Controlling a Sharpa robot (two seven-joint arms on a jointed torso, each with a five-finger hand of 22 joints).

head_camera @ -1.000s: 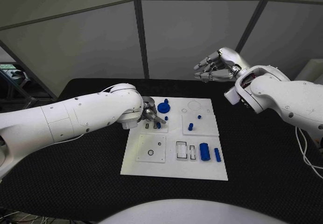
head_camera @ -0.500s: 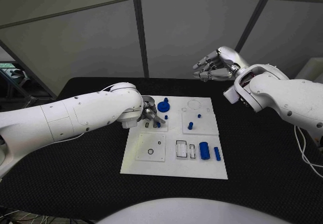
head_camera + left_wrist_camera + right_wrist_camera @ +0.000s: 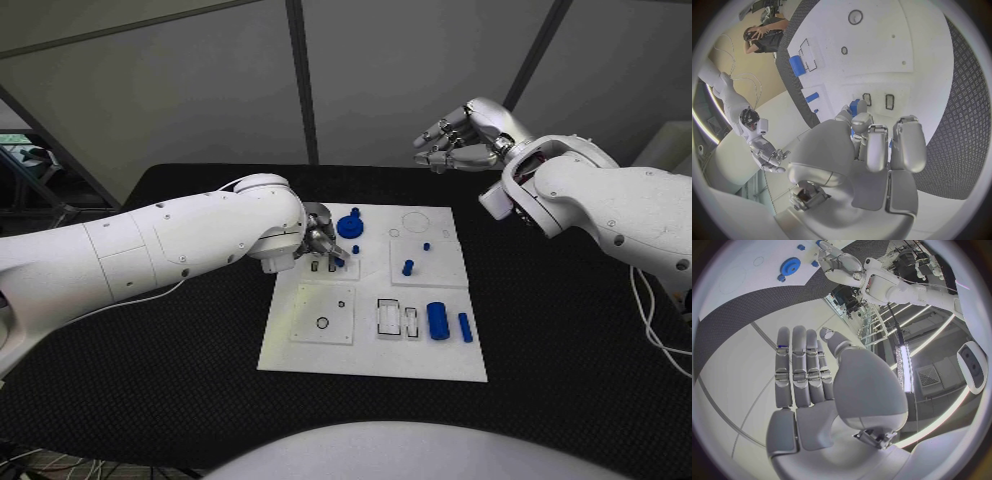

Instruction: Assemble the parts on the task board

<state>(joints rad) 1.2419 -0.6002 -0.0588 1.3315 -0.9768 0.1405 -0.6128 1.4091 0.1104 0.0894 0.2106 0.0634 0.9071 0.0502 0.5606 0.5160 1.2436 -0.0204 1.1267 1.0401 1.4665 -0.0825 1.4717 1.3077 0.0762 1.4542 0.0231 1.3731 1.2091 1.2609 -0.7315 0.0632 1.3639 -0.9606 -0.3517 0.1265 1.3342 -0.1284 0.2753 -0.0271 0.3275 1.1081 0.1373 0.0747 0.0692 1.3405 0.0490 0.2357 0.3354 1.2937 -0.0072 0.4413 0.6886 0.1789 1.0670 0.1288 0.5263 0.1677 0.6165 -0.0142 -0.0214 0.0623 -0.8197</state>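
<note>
Two silver hands, far apart above a black table [image 3: 159, 370]. Over the far left corner of the white task board [image 3: 372, 362], the left hand [image 3: 319, 246], fingers curled in together and pinched on a small blue part [image 3: 338, 262], well above the board's surface. Beside those fingers, toward the board's far edge, a blue gear [image 3: 351, 228], lying flat on the board. From the left wrist, a glimpse of blue [image 3: 856, 106] between the closed fingertips. Raised well clear of the board beyond its far right corner, the right hand [image 3: 459, 140], holding nothing, fingers loosely extended side by side with the thumb set apart. Elsewhere on the board: a blue peg [image 3: 408, 268] upright near the middle, and a thick blue cylinder [image 3: 438, 323] lying next to a slim blue bar [image 3: 466, 329] toward the right edge.
</note>
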